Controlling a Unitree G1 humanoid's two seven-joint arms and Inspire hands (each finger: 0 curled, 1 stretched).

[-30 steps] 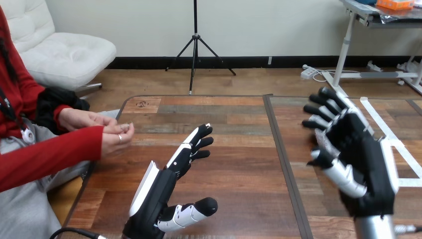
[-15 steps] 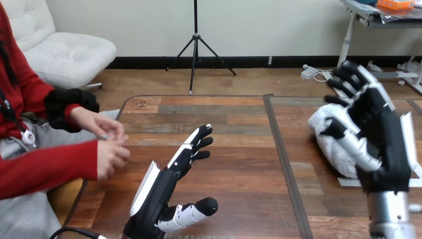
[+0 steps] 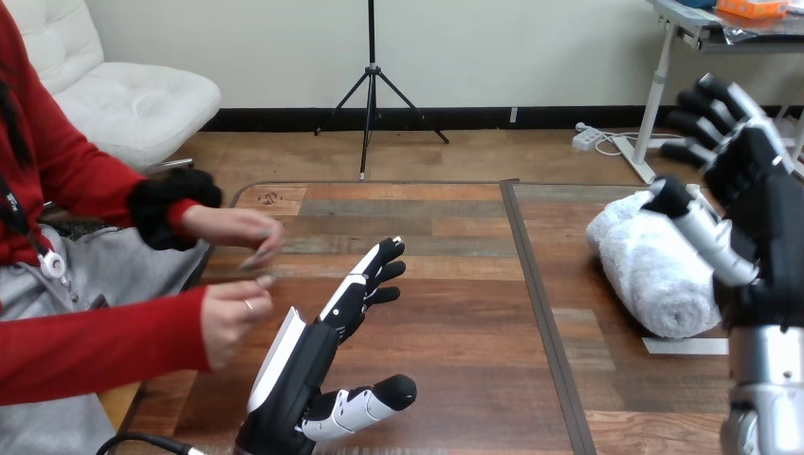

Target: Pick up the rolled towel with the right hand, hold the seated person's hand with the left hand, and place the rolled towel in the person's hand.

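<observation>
right hand (image 3: 770, 216) raised well above rolled towel (image 3: 650, 271)

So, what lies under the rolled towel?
The rolled towel rests on the wooden table; a white tape strip shows at its near end. Anything else beneath it is covered.

L hand (image 3: 303, 370) & R hand (image 3: 768, 223): blk w/ white shells, b/w jointed fingers (image 3: 374, 261), silver forearm (image 3: 763, 379).

white rolled towel (image 3: 650, 268), brown wooden table (image 3: 455, 256)
</observation>
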